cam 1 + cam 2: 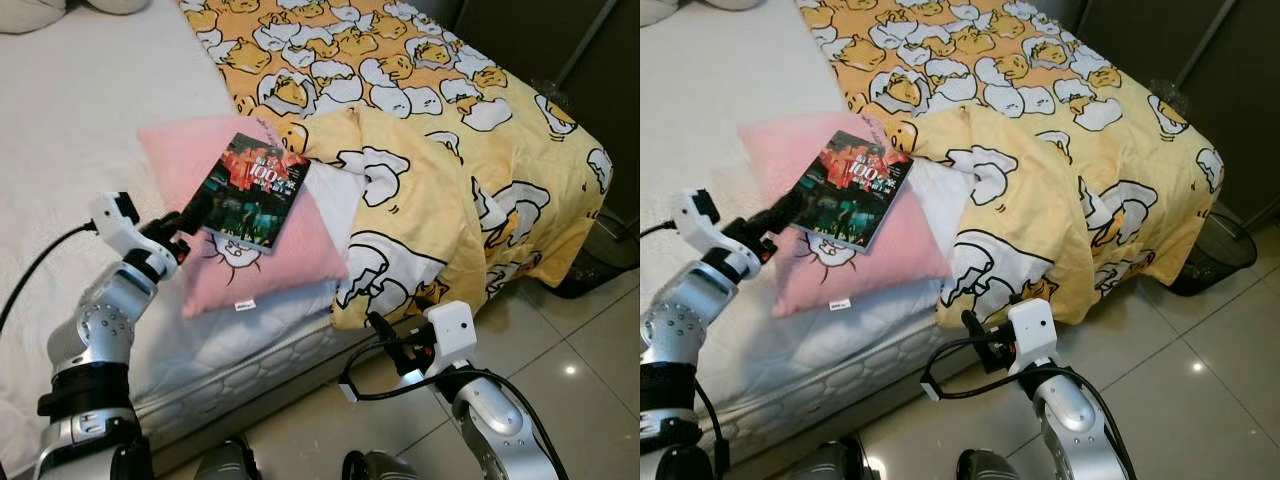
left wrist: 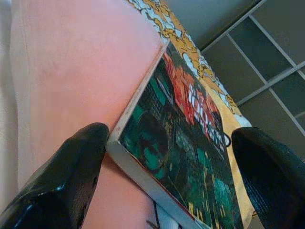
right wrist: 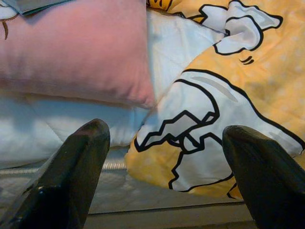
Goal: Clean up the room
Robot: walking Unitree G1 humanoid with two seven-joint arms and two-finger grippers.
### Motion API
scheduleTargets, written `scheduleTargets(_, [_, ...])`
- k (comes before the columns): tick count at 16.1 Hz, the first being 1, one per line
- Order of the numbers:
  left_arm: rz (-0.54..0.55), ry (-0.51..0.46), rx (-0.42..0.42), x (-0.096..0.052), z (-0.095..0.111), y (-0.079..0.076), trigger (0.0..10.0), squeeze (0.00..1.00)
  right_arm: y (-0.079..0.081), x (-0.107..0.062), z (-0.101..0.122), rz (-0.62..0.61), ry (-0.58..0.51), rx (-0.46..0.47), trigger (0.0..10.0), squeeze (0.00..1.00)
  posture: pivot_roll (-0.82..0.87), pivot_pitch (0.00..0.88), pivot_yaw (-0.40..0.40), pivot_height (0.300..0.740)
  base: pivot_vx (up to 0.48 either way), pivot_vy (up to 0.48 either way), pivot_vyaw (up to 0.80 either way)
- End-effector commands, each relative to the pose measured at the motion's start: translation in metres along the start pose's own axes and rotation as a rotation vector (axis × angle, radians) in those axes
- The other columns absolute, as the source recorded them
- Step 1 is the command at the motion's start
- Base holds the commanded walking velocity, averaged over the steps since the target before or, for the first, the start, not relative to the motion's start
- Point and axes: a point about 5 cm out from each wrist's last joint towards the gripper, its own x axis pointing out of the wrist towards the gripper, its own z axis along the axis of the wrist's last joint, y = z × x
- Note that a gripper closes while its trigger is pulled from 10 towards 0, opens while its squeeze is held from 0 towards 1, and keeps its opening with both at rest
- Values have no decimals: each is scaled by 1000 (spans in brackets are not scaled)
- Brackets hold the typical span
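Left tool (image 2: 167, 167) (fingers spread) brackets the book (image 1: 250, 190) on pink pillow (image 1: 290, 250).

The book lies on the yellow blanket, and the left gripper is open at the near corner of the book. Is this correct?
Not quite. The book lies on the pink pillow, not on the yellow blanket, which is beside it; the left eye view shows this. The rest holds: the left gripper is open at the book's near corner.

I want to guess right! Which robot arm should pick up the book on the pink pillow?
Probably the left. The left gripper is open at the book on the pink pillow, jaws either side of its corner. The right gripper sits lower, by the yellow blanket.
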Motion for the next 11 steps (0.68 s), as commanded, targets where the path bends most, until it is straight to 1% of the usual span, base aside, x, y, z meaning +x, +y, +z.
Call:
scheduleTargets(1, [-27,3,26,0,-2,-6,10000,0,-2,-1,-1,-1,6,-12,10000,0,-139,108,-63,740,0,0,0])
scheduleTargets(4, [-33,41,64,5,-14,-12,10000,0,-2,-1,-2,3,8,-14,10000,0,-140,108,-64,740,0,0,0])
scheduleTargets(6, [-44,61,43,10,-25,-17,10000,0,-2,-1,-2,2,10,-15,10000,0,-143,109,-65,740,0,0,0])
scheduleTargets(7, [-43,71,30,15,-30,-19,10000,0,-2,-1,-2,3,12,-15,10000,0,-144,111,-65,740,0,0,0])
scheduleTargets(8, [-41,86,37,19,-35,-22,10000,0,-2,-1,-3,3,13,-15,10000,0,-144,110,-66,740,0,0,0])
scheduleTargets(9, [-8,120,40,24,-44,-21,9176,0,-1,-1,-2,4,13,-14,10000,0,-144,110,-65,740,0,0,0])
scheduleTargets(10, [31,145,24,29,-52,-20,0,0,0,0,-3,5,13,-14,10000,0,-143,108,-65,740,0,0,0])
scheduleTargets(11, [60,155,4,32,-56,-18,0,0,0,1,-3,6,13,-13,10000,0,-144,109,-65,740,0,0,0])
